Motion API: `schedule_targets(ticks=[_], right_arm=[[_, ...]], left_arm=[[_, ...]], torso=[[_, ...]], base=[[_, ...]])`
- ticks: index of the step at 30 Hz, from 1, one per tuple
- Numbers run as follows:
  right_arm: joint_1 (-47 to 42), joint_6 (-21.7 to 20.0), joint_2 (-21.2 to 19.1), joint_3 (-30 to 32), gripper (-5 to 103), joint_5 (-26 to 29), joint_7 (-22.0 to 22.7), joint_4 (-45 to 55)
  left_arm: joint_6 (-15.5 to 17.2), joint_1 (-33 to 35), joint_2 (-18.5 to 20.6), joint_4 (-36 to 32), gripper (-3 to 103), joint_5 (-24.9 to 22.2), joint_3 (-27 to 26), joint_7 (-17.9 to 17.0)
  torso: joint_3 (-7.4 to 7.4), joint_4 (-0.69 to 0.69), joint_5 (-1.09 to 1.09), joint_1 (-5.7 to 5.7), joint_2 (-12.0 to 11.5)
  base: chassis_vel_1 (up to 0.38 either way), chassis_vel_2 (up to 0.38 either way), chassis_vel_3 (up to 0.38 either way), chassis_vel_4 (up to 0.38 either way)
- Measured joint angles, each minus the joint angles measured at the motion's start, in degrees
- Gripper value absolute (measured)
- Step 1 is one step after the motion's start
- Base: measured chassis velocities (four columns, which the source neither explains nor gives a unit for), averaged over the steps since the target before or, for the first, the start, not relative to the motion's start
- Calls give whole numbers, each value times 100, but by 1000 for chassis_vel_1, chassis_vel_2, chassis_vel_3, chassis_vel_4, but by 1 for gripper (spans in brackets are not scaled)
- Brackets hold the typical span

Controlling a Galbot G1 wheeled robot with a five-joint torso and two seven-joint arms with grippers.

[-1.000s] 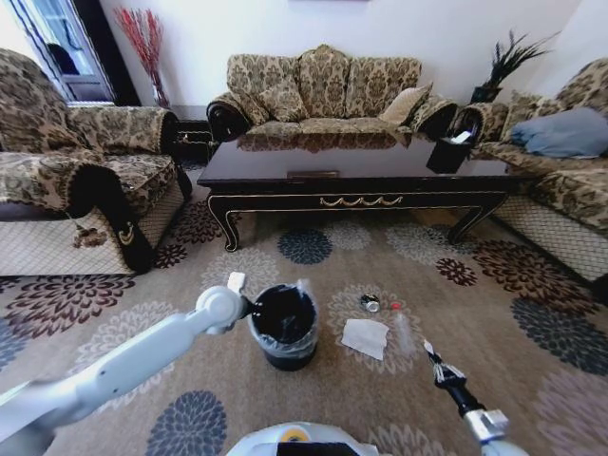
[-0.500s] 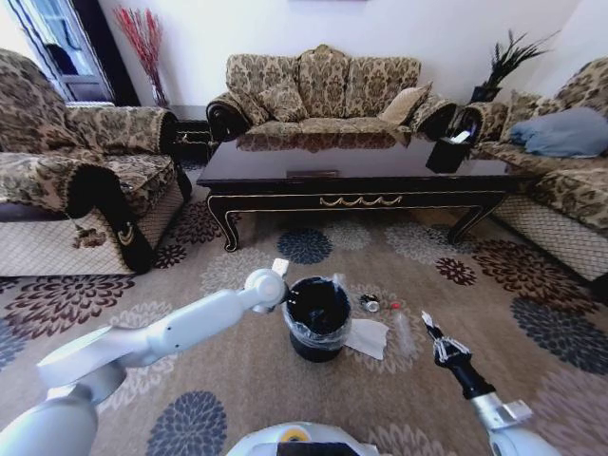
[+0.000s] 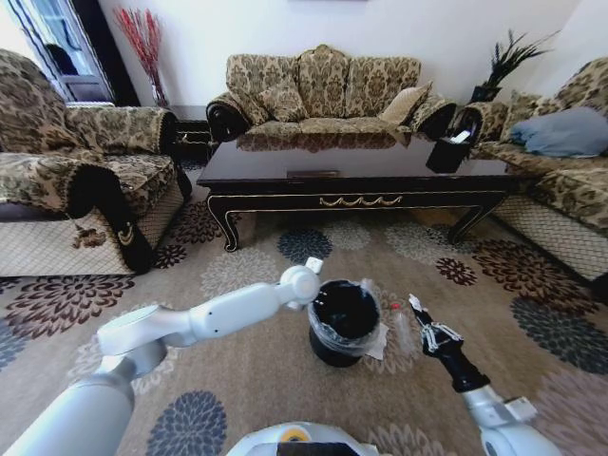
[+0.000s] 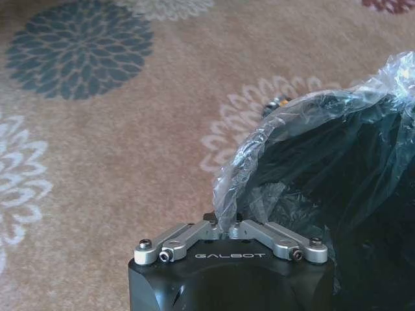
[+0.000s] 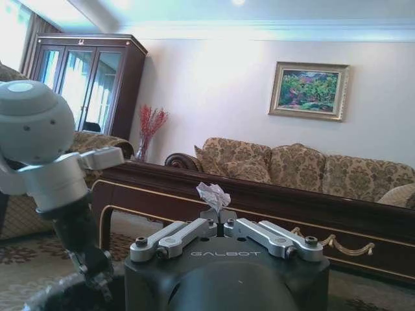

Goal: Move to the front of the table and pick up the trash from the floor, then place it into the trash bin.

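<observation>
Black bin point(image 3: 343, 321) hangs from the left hand point(image 3: 313, 273), pinched by its plastic liner point(image 4: 259, 168). Just beside it, the right hand point(image 3: 420, 318) grips a crumpled paper scrap point(image 5: 213, 194).

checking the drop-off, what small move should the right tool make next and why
Probably shift the right tool leftward over the trash bin: it pinches a white paper scrap beside the rim, not above it, while the left tool grips the bag edge.

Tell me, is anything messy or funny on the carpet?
Yes. The left gripper pinches the trash bin by its bag rim, over the white napkin. A bottle lies nearby. The right gripper holds crumpled paper.
</observation>
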Motion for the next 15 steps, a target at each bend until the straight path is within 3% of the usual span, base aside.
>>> schedule_targets(ticks=[15], right_arm=[[189,-212,94,-545,0,-635,106,-94]], left_arm=[[0,79,-34,-284,2,-115,100,-140]], torso=[[0,2,0,0,0]], base=[[0,0,0,0]])
